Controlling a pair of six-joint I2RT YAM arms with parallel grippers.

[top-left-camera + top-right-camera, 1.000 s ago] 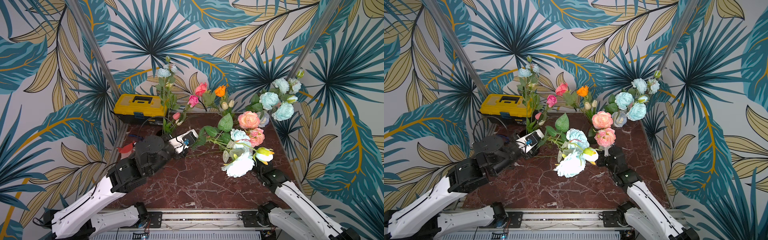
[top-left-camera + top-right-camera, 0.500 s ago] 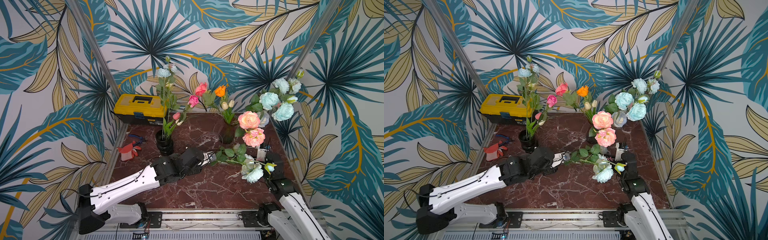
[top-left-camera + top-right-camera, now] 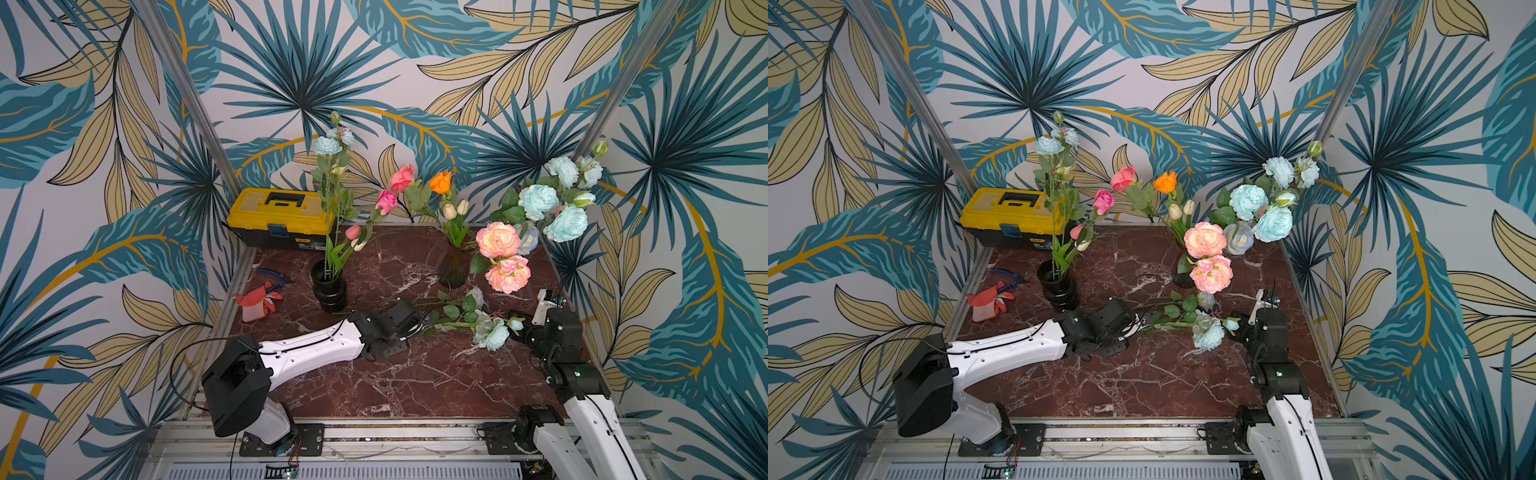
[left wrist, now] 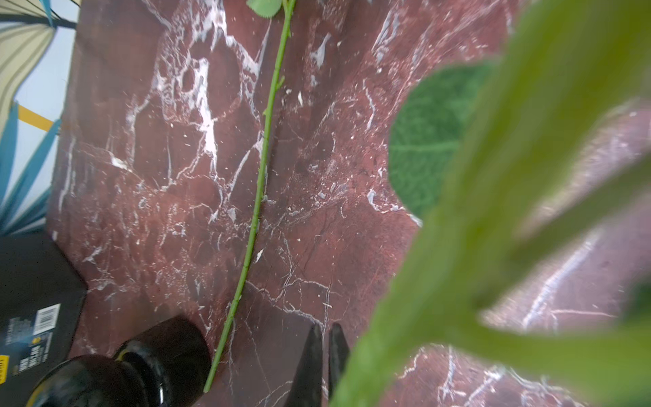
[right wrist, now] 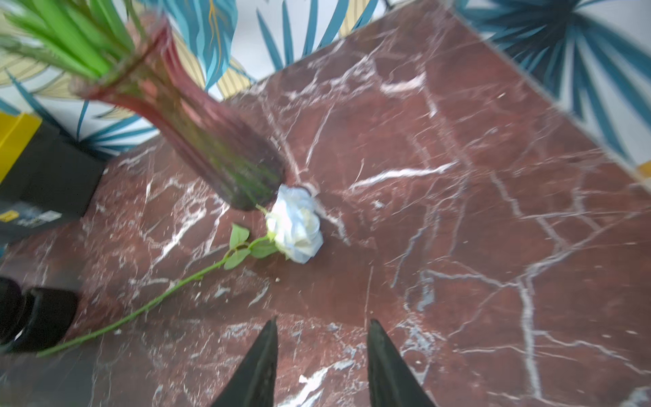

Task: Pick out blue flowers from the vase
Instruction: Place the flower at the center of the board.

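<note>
Bare tabletop (image 3: 415, 382) toward near edge; two vases (image 3: 328, 286) behind; one blue flower lying flat; blue spray held up in left jaws, pressed together; right jaws parted, empty.

No readable text is showing anywhere. The yellow toolbox (image 3: 279, 212) is carrying a front sticker (image 3: 306, 246), and a barcode label (image 4: 45, 314) is showing in the left wrist view, but the print is blurring out.

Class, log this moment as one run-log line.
blue spray: held above table | left fingers: shut at its stem end | right fingers: open, empty | other blue flowers: one on table, rest in vase
</note>
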